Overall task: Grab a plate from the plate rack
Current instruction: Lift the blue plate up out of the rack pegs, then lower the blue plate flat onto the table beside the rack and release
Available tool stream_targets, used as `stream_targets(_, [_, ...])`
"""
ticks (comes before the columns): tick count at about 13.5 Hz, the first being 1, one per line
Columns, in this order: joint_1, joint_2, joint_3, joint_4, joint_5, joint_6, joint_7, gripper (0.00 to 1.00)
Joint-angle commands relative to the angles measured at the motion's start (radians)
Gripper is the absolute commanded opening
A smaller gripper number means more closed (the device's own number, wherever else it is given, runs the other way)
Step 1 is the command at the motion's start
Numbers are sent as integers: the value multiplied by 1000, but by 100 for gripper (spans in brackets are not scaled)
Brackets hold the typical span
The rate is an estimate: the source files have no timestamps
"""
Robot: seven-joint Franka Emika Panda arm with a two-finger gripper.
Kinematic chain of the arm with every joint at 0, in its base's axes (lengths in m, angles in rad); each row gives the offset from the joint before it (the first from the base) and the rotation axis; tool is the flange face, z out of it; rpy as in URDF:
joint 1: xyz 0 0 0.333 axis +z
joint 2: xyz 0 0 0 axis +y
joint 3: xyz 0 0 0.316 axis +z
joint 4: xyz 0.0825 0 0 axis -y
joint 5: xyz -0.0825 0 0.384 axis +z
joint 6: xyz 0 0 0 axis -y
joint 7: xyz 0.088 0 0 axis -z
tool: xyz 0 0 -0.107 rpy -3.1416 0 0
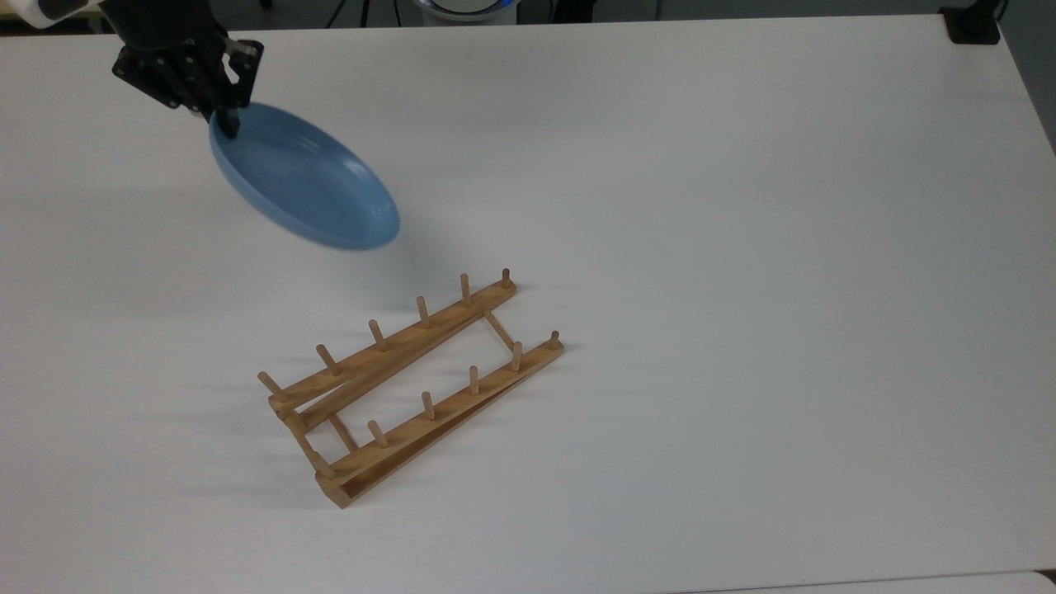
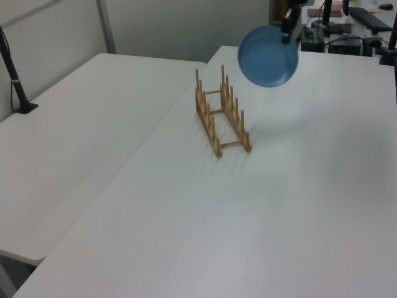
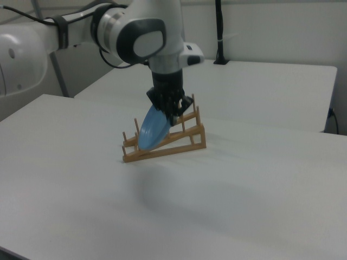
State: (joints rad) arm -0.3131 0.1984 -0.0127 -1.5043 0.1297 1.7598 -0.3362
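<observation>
i have the jaws (image 1: 224, 122) clamped on the rim of the round light-blue plate (image 1: 307, 179), hanging in the air well clear of the light-brown wooden peg rack (image 1: 410, 386) on the white desk (image 1: 742, 247), so the pick looks done.

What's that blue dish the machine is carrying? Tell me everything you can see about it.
The plate is round, shallow and light blue, smooth and glossy, with a raised rim. It hangs tilted in the air, clear of the table and away from the wooden plate rack, touching neither. The gripper pinches its upper rim; nothing else touches it. In the left view it hangs up and to the right of the rack.
</observation>
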Motion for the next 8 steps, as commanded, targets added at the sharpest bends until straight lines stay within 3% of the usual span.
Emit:
stream_targets(1, [-70,59,-9,-14,50,-149,-138,0])
stream_targets(3, [-104,126,-7,-54,105,-169,-185,0])
stream_targets(8, [-96,243,-3,-148,108,-63,-205,0])
